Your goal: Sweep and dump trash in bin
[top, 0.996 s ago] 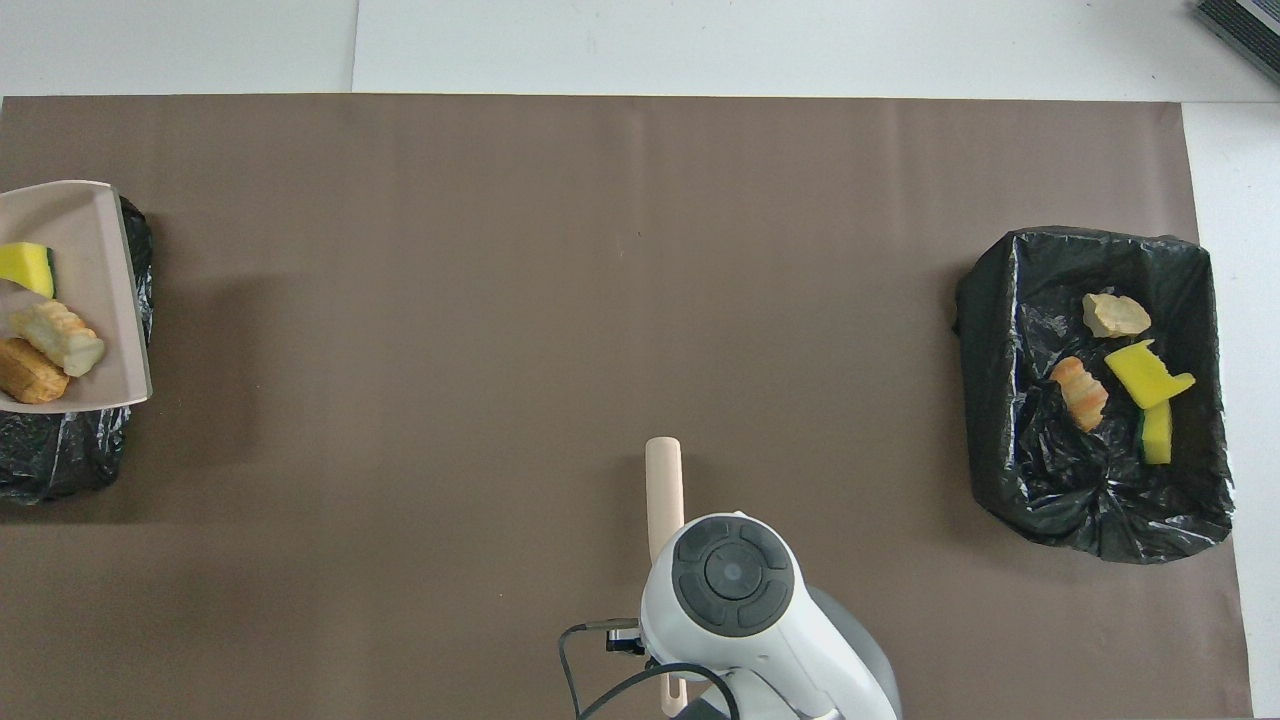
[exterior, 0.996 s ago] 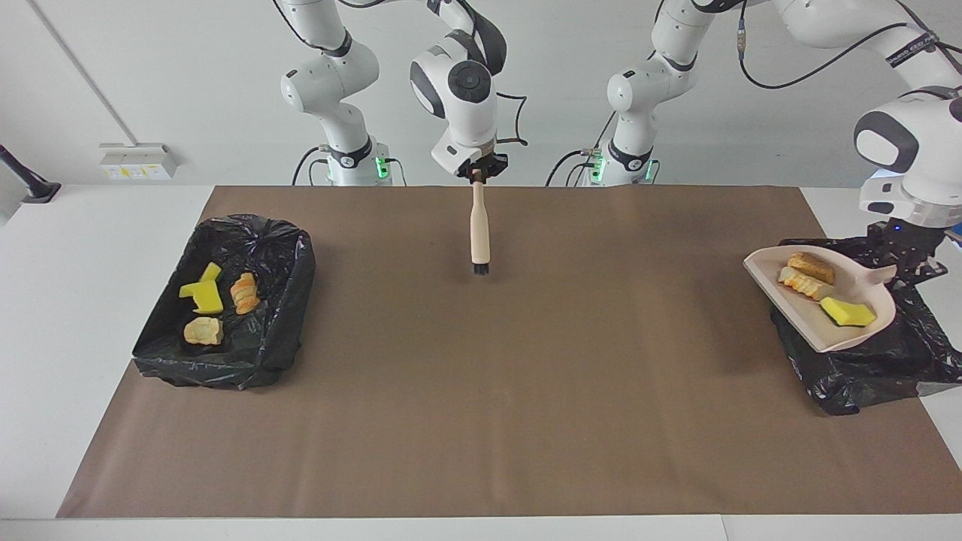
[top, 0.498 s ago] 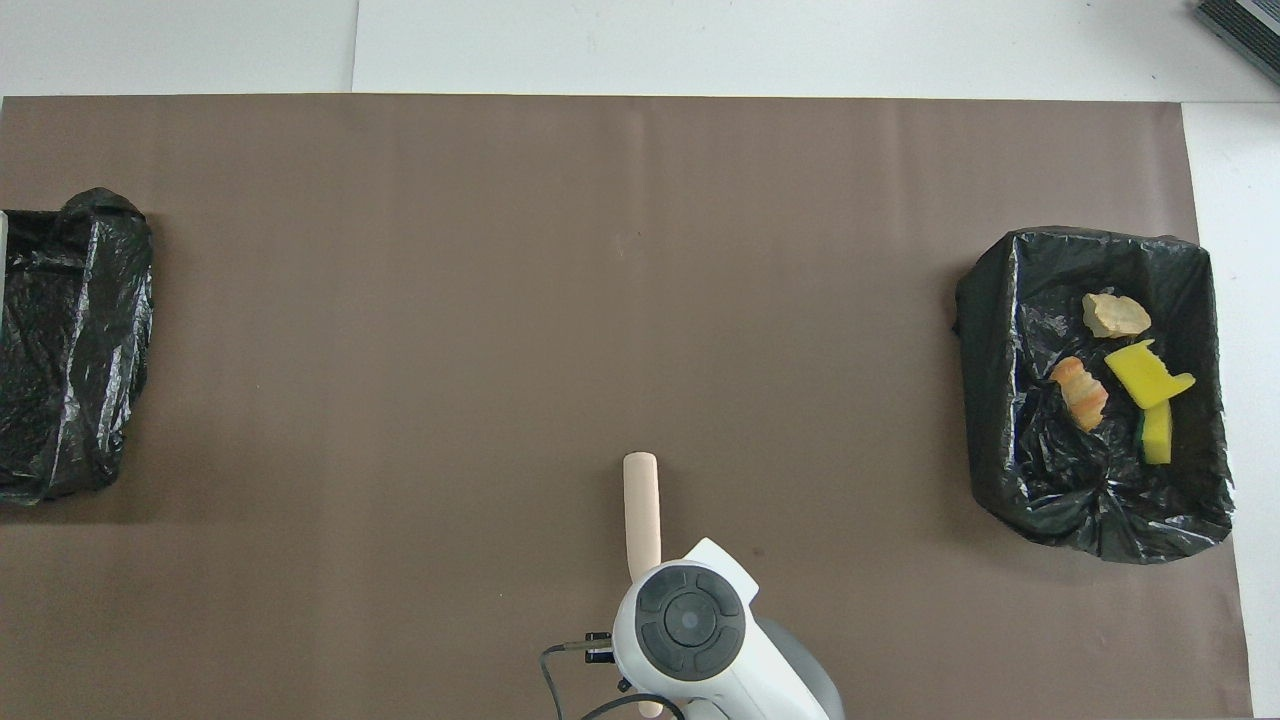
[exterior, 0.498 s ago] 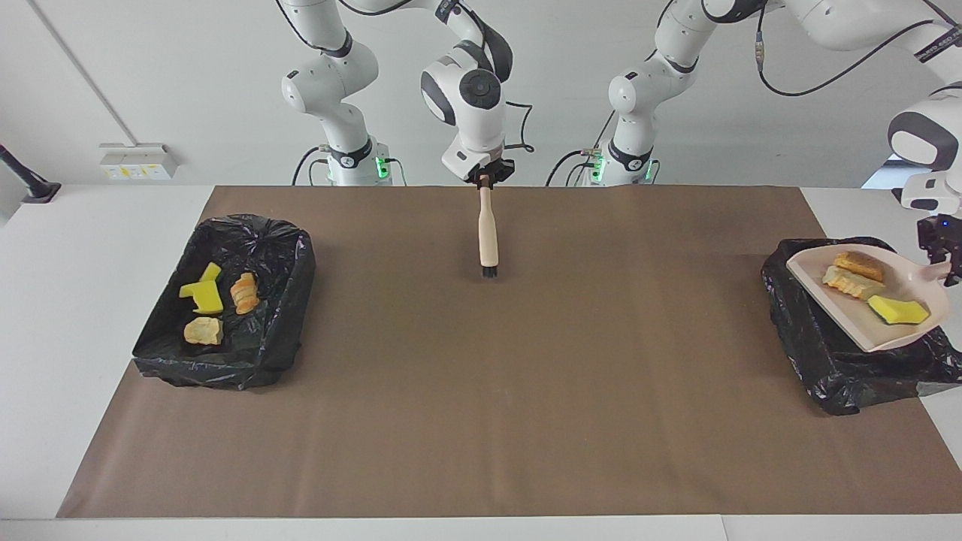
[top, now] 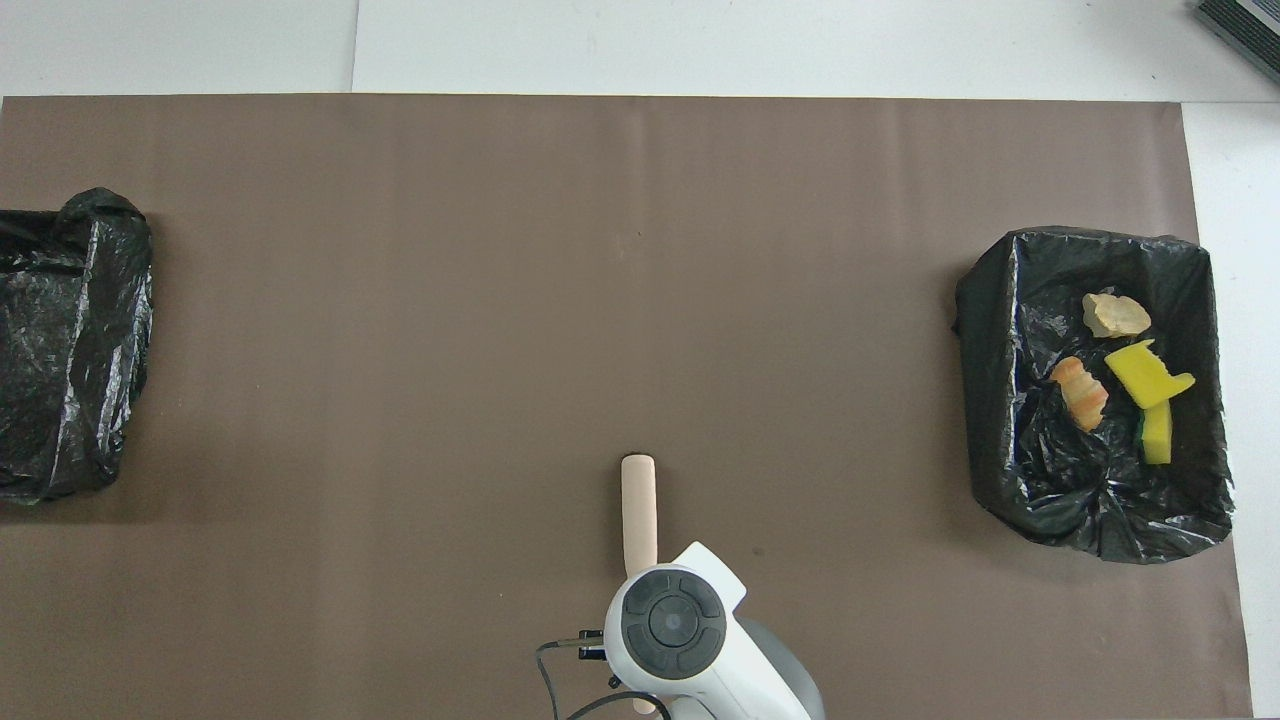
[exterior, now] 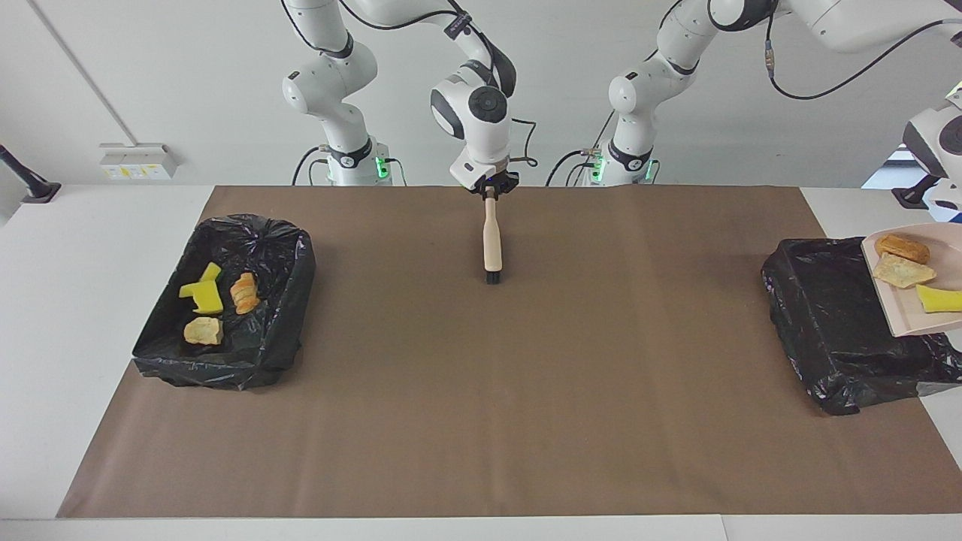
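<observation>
The pale pink dustpan [exterior: 913, 315] hangs tilted over the black-lined bin [exterior: 812, 315] at the left arm's end of the table. Its handle and my left gripper are cut off by the frame edge. On it lie three pieces of trash: an orange-brown bread piece [exterior: 902, 246], a pale lump [exterior: 900, 270] and a yellow sponge bit [exterior: 939, 299]. My right gripper [exterior: 492, 191] sits at the top end of the beige-handled brush [exterior: 492, 240], whose bristles touch the mat. In the overhead view the brush [top: 638, 500] pokes out from under the right wrist, and that bin [top: 70, 330] shows no trash.
A second black-lined bin [exterior: 248, 225] at the right arm's end of the table holds several trash pieces, among them a yellow sponge bit [top: 1145, 372], an orange piece [top: 1080, 392] and a pale lump [top: 1115, 315]. A brown mat [exterior: 526, 391] covers the table.
The left arm has carried the loaded dustpan outward over the bin's outer part, out of the overhead view. The right gripper has brought the brush lower, with its bristles down on the mat.
</observation>
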Robot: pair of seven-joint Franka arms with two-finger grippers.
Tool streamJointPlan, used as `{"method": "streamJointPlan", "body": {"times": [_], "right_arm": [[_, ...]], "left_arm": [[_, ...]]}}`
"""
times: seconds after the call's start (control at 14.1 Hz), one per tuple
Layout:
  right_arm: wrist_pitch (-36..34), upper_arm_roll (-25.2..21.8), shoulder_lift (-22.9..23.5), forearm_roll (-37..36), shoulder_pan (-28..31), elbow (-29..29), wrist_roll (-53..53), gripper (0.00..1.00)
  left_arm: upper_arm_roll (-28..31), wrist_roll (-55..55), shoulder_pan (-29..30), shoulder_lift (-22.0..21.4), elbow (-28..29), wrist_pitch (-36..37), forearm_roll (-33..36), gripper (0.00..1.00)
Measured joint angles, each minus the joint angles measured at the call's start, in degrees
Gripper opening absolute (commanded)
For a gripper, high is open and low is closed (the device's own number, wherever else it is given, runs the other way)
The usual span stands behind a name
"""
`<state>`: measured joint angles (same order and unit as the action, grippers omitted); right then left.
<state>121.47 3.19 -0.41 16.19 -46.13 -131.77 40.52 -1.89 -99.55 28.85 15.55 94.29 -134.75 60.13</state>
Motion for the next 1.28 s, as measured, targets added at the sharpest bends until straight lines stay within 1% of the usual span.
{"method": "streamJointPlan", "body": {"times": [0.21, 0.43, 0.5, 0.64, 0.78, 0.93, 1.07, 1.14, 1.28], "right_arm": [[-0.70, 0.01, 0.02, -1.90, -0.01, 1.36, -0.20, 1.00], [-4.29, -0.31, -0.25, -2.08, 0.11, 5.37, -1.52, 1.00], [-5.41, -0.64, -0.69, -2.19, 0.29, 6.71, -2.07, 1.00], [-7.69, -0.94, -2.38, -4.11, 1.92, 8.78, -2.87, 1.00], [-10.99, -1.04, -5.21, -6.47, 4.83, 10.26, -4.97, 1.00], [-14.14, -1.17, -7.70, -6.90, 8.31, 11.63, -8.50, 1.00], [-18.63, -1.33, -9.72, -7.06, 13.98, 13.95, -15.25, 1.00], [-21.29, -1.48, -10.49, -7.12, 17.27, 15.12, -19.72, 1.00], [-26.37, -1.73, -11.76, -7.19, 24.83, 17.29, -29.26, 1.00]], "left_arm": [[-0.13, 3.58, -0.12, -0.59, 1.17, 0.00, 4.72, 0.00], [-0.20, 7.99, -0.53, -1.47, 2.41, 0.76, 10.72, 0.00], [-0.21, 9.26, -0.77, -1.68, 2.49, 0.97, 12.36, 0.00], [-0.24, 9.87, -1.29, -2.17, 2.44, 1.56, 13.44, 0.00], [-0.25, 9.89, -1.66, -2.73, 2.40, 2.67, 14.01, 0.00], [-0.27, 9.98, -2.84, -3.30, 1.84, 5.30, 14.52, 0.00], [-0.58, 10.54, -5.00, -4.30, 0.72, 8.10, 14.13, 0.00], [-0.75, 10.80, -6.38, -5.03, 0.51, 9.64, 12.72, 0.00], [-0.94, 11.08, -10.12, -6.30, 0.49, 14.46, 7.04, 0.00]]}}
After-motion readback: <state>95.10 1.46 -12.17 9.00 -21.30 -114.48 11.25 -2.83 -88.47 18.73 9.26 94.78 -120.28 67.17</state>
